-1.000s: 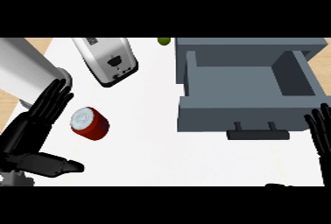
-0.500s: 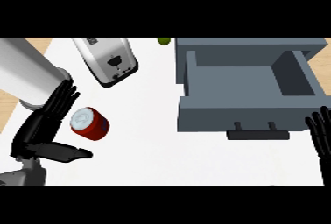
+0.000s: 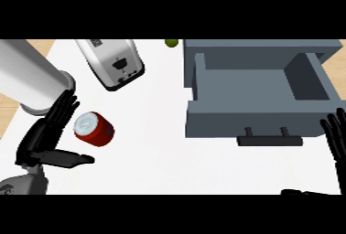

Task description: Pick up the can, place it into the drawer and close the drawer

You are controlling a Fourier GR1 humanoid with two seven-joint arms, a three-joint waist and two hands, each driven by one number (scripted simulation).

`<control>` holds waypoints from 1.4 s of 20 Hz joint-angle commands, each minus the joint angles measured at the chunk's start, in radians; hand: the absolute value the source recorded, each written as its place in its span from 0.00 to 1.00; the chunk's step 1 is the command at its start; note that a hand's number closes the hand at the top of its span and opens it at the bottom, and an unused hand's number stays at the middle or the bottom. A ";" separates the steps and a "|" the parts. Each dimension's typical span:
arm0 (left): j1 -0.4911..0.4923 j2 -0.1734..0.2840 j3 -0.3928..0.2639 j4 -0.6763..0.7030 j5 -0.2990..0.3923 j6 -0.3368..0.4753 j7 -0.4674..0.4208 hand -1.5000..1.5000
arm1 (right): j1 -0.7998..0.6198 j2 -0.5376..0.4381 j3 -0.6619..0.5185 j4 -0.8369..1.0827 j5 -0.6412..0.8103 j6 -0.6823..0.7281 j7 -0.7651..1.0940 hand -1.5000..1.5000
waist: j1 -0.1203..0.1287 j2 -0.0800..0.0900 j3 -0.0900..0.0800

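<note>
- Nothing of the task looks done: the red can [image 3: 94, 129] stands upright on the white desk [image 3: 162, 151], unlifted, far from the drawer.
- The left hand [image 3: 49, 137] is spread open, fingers straight, thumb out below; the can sits just right of its fingers, ungrasped.
- Above that hand stands a white cylinder [image 3: 111, 63]; the desk's left edge runs close behind it.
- Rightward, bare desk offers open passage to the grey drawer [image 3: 260, 98], pulled out, nothing showing inside, handle [image 3: 269, 139] facing the robot.
- The right hand [image 3: 336, 142] rests open just right of the handle.
</note>
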 commanded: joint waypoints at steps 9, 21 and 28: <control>-0.035 0.018 0.004 0.327 -0.097 -0.013 -0.271 0.00 | 0.021 0.028 0.006 -0.048 0.012 0.018 0.018 0.00 | -0.002 0.000 0.000; -0.162 0.084 0.053 0.547 -0.098 -0.018 -0.346 0.00 | 0.076 0.064 0.028 -0.035 0.052 0.021 -0.054 0.00 | -0.005 0.000 0.000; -0.200 0.083 0.039 0.701 -0.132 0.002 -0.409 0.00 | -0.007 0.004 -0.055 -0.054 -0.032 0.039 0.050 0.00 | -0.004 0.001 0.000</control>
